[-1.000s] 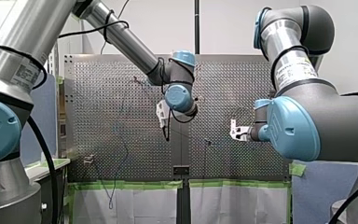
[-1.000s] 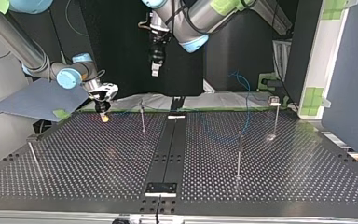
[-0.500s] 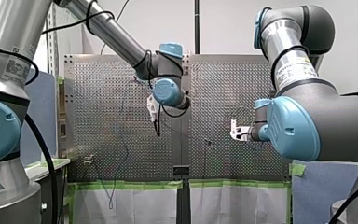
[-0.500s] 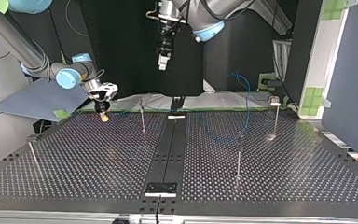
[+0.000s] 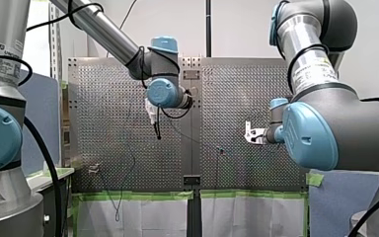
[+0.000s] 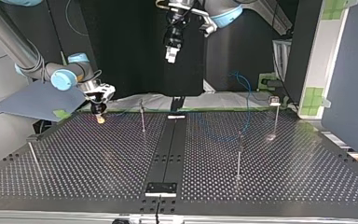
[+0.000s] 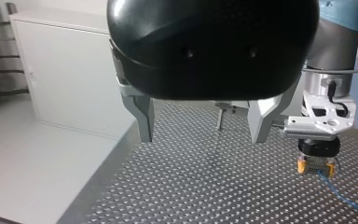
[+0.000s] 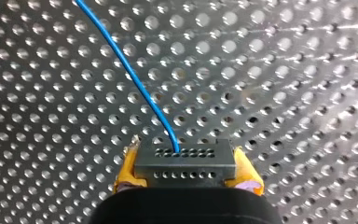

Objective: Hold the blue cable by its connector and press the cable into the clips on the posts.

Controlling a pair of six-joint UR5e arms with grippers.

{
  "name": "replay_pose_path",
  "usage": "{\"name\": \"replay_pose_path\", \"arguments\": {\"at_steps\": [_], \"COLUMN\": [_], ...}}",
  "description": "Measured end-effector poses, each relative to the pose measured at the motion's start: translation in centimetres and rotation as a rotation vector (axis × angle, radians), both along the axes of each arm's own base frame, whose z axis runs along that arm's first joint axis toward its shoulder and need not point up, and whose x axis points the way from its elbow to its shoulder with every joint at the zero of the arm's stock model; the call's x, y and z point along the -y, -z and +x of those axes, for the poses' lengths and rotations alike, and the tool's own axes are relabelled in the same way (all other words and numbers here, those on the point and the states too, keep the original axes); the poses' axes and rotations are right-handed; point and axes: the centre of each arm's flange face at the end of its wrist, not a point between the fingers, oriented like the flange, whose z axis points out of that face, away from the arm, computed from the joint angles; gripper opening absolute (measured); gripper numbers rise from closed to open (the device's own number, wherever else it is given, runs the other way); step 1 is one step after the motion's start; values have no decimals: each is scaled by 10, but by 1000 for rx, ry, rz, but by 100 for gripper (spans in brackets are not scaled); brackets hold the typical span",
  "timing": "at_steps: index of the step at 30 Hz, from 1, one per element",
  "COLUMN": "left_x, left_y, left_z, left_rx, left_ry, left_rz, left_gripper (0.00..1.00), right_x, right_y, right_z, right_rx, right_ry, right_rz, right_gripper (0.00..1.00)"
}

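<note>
My right gripper (image 8: 186, 175) is shut with its yellow pads on the black connector (image 8: 185, 159), just above the perforated table. The blue cable (image 8: 127, 71) leaves the connector and runs ahead of the gripper over the table. In the top view my right gripper (image 6: 99, 116) hangs low at the table's far left, and the blue cable (image 6: 248, 100) loops at the far right. My left gripper (image 7: 200, 139) is open and empty, raised high (image 6: 171, 55) above the table's far edge. Its view shows my right gripper (image 7: 314, 161) beside it, with the cable (image 7: 347, 199) trailing away.
Thin posts stand on the table: one near the far middle (image 6: 142, 116), one at the right of centre (image 6: 238, 154), one at the far right (image 6: 275, 112) and one at the left edge (image 6: 31, 153). A black strip (image 6: 168, 149) runs down the table's middle.
My left arm has swung higher and toward the front view's left, the top view's right. My right gripper has shifted slightly to the top view's left with the connector.
</note>
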Motion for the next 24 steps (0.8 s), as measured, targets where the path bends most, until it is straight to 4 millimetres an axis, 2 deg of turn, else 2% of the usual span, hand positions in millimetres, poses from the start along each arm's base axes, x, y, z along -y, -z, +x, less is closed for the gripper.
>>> {"name": "replay_pose_path", "arguments": {"at_steps": [5,13,21,24], "left_x": [-9,-11,-8,-8], "left_y": [-9,-32,-37,-38], "left_z": [-7,-8,-7,-7], "left_rx": [32,95,125,127], "left_ry": [1,-1,2,3], "left_rz": [-42,-122,-159,-162], "left_gripper": [100,100,100,100], "right_x": [-3,-12,-17,-20], "right_y": [-14,-47,-89,-97], "right_z": [-2,-1,4,8], "right_rx": [-23,-43,-62,-64], "right_ry": [12,27,20,14], "right_rz": [-5,-43,-111,-122], "right_gripper": [0,0,0,0]}}
